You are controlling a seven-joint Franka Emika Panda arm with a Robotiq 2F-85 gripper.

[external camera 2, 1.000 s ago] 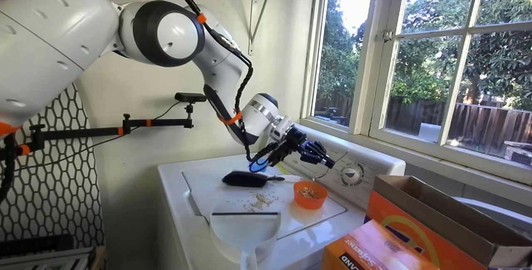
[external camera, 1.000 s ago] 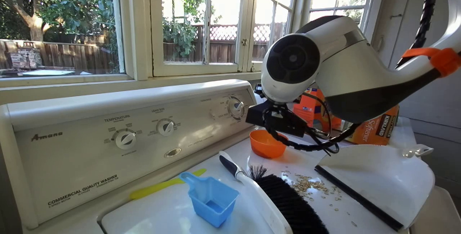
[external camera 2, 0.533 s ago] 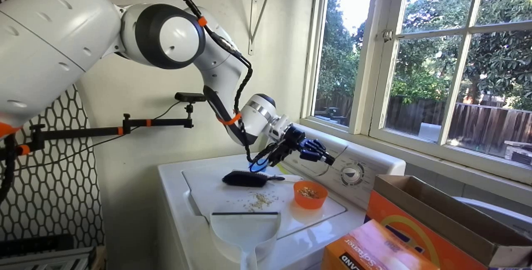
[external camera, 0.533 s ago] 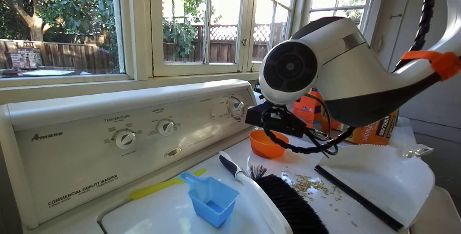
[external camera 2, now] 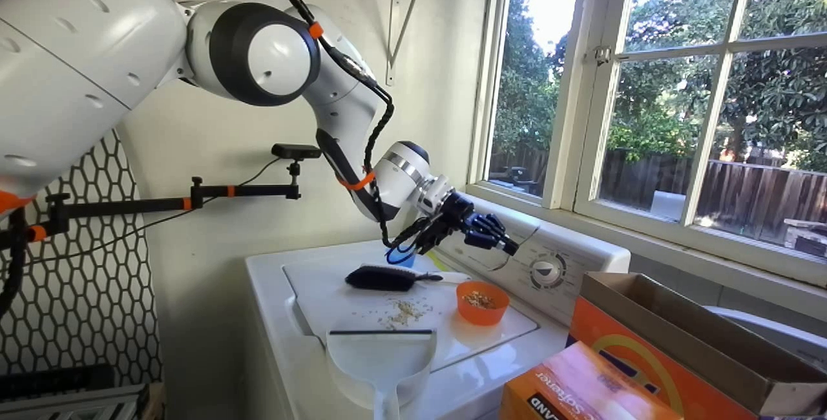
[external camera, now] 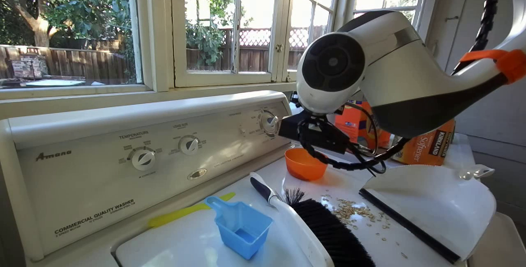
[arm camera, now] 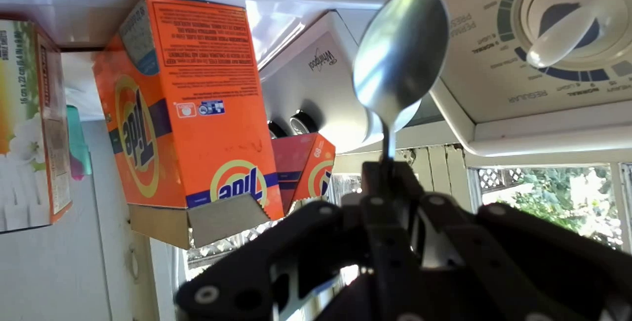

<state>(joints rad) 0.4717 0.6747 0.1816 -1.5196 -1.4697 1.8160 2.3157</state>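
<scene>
My gripper (arm camera: 388, 175) is shut on the thin handle of a metal spoon (arm camera: 402, 49). In the wrist view the spoon's bowl stands out beyond the fingertips, with no food seen on the side that shows. In an exterior view the gripper (external camera 2: 510, 247) hangs above and behind an orange bowl (external camera 2: 481, 318), close to the washer's control panel (external camera 2: 546, 249). Oat flakes (external camera 2: 479, 300) lie in the bowl. Elsewhere the fingers are hidden behind the arm's wrist (external camera: 333, 61), which partly covers the same orange bowl (external camera: 304, 170).
Spilled flakes (external camera: 351, 210) lie on the washer lid between a black brush (external camera: 328, 234) and a white dustpan (external camera: 435, 209). A blue scoop (external camera: 244, 228) and a yellow utensil (external camera: 181, 214) lie nearer the panel. Orange detergent boxes (external camera 2: 646, 355) stand beside the bowl.
The arm's wrist dipped slightly, then rose again, ending a little higher than a second ago. The spoon stays in the gripper. Bowl, brush, dustpan and scoop have not moved.
</scene>
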